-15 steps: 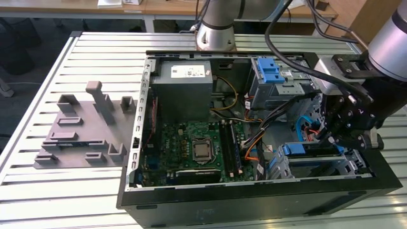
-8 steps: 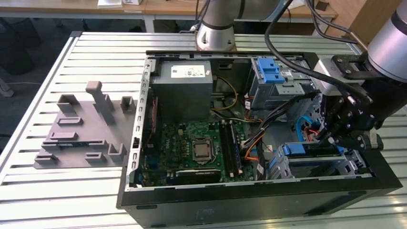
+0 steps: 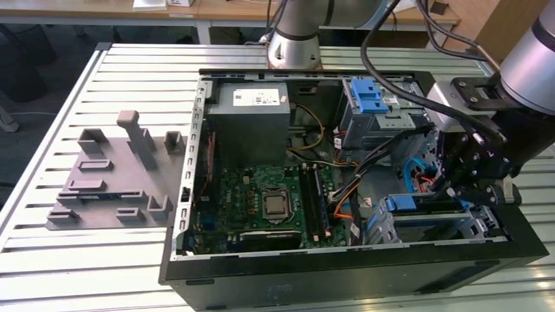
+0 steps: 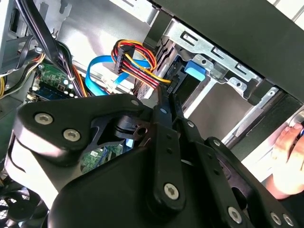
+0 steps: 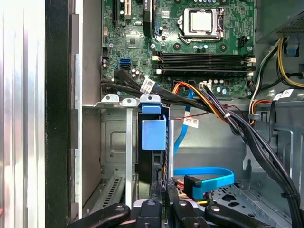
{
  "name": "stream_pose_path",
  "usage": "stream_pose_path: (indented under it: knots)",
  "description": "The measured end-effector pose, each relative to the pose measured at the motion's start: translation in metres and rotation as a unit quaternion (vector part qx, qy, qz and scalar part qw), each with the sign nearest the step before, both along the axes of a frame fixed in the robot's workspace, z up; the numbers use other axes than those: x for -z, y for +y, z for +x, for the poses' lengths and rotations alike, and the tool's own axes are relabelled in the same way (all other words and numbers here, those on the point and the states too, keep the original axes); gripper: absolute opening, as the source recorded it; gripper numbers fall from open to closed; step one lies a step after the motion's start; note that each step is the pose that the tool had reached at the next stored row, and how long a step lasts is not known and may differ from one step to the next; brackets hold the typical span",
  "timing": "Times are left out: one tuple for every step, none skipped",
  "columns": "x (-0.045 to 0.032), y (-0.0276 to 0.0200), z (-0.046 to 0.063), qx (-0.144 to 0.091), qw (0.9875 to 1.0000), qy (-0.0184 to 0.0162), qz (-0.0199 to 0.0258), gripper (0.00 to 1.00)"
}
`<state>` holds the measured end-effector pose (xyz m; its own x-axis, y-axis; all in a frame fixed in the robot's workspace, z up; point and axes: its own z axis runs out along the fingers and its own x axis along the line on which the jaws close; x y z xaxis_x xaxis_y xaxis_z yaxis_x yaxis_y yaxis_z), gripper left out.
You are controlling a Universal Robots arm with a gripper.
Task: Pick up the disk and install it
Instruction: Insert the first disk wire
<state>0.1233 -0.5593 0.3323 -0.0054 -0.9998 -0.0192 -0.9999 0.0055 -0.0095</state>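
Lying on its side with the panel off, the black computer tower case [image 3: 347, 279] rests on the slatted metal table [image 3: 87, 273] in the exterior view, probably so the arm can get at the inside from above. The black multi-link gripper [image 3: 455, 188] hangs over the grey metal drive cage [image 3: 472, 227] at the near corner on the exterior view's right. The disk [image 3: 416, 203], a dark slab in a blue plastic carrier, stands on edge in that cage, a sensible way for it to slide along the bay's rails. The green motherboard [image 3: 260, 201] lies to the exterior view's left of it and the large grey power supply box [image 3: 251, 123] sits farther back. In the second wrist view the gripper [image 4: 164, 97] points along the disk [image 4: 194, 71], whose blue tab sits under the cage's top lip. This view adds a red, yellow and black wire bundle [image 4: 135, 59] crowding the slot, and a person's hand [image 4: 289, 156] at the case's outer wall. In the first wrist view the gripper [image 5: 164, 194] meets the disk [image 5: 153, 135] end-on, and the slot is seen straight down its length between the cage walls, with a flat blue cable [image 5: 204, 173] just beside it. Whether the tool is clamped on the disk or merely against it, I cannot tell
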Motion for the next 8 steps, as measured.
stream_pose_path:
  knots:
    - [0.0005,-0.0002,0.0000,0.000,1.0000,0.0000,0.0000,0.16]
    - [0.0011,-0.0003,0.0000,0.000,1.0000,0.0000,-0.0001,0.16]
    - [0.0016,-0.0005,0.0000,0.000,1.0000,0.0000,-0.0001,0.16]
    - [0.0019,-0.0006,0.0000,0.000,1.0000,0.0000,0.0000,0.16]
    - [0.0021,-0.0007,0.0000,0.000,1.0000,0.0001,-0.0001,0.16]
    - [0.0023,-0.0007,0.0001,0.000,1.0000,0.0000,-0.0001,0.16]
    - [0.0024,-0.0007,0.0001,0.000,1.0000,0.0000,-0.0002,0.16]
    - [0.0024,-0.0007,0.0001,0.000,1.0000,0.0000,-0.0001,0.16]
